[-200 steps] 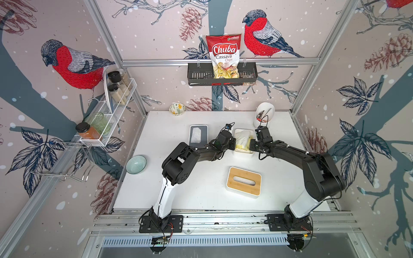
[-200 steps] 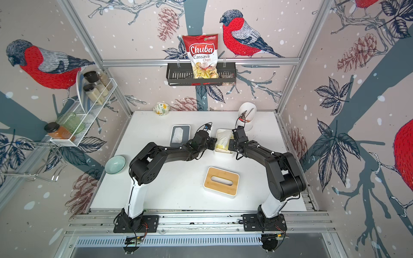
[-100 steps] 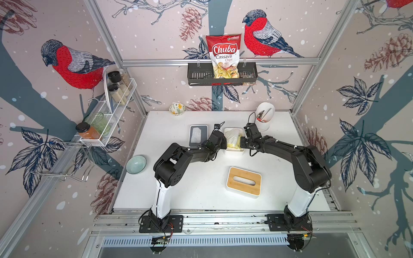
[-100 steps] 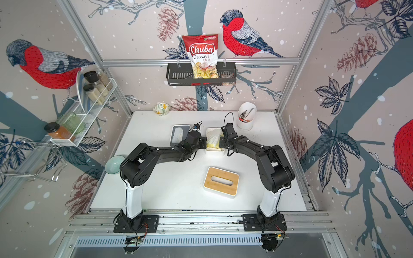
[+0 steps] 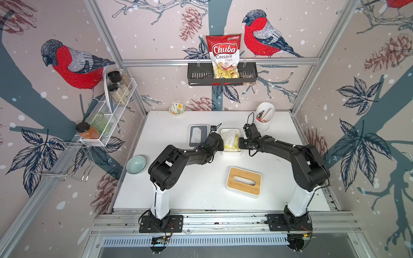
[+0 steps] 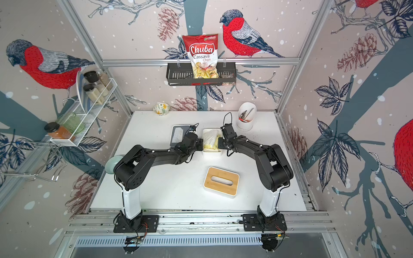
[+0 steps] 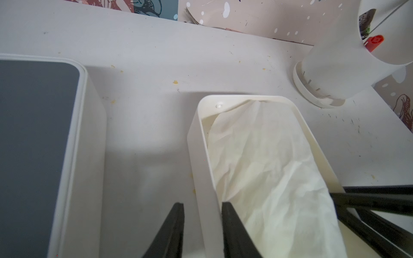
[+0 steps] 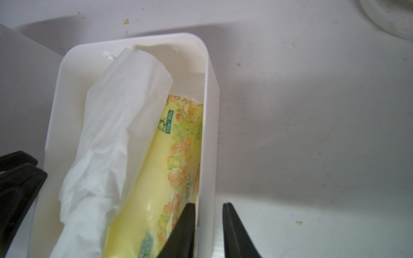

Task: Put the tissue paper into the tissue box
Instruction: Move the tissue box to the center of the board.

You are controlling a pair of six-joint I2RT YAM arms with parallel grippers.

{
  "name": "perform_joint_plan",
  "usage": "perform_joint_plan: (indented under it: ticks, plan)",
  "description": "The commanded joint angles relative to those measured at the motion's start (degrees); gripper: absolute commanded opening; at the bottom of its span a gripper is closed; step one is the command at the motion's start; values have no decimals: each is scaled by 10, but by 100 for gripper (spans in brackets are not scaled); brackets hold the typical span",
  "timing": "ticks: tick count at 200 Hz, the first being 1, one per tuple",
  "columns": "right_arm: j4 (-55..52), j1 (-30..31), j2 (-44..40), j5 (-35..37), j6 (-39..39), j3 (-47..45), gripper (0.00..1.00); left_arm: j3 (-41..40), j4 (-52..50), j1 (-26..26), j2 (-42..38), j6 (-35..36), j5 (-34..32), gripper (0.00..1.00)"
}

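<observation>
The tissue pack (image 8: pixel 143 178) lies in the box (image 8: pixel 209 111), left fingers (image 7: pixel 172 230) and right fingers (image 8: pixel 234 230) slackly straddling its walls; fitting the lid (image 5: pixel 243 181) looks next.

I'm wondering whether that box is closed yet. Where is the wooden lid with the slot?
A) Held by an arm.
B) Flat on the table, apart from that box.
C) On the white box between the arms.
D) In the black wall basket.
B: the wooden lid lies flat on the table, apart from the open tissue box.
</observation>
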Motion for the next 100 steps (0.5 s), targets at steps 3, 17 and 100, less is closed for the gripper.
perform_joint_plan:
  ticks: [3, 17, 100]
  plan:
    - [8, 2, -19, -18, -6, -9, 42, -4, 15, 2, -6, -6, -2, 32]
    - [-3, 2, -33, -17, -9, -11, 52, -5, 19, 2, -8, -5, -1, 32]
    - [-233, 54, -214, -46, -73, -42, 93, -118, 186, 1, -90, 29, 21, 42]
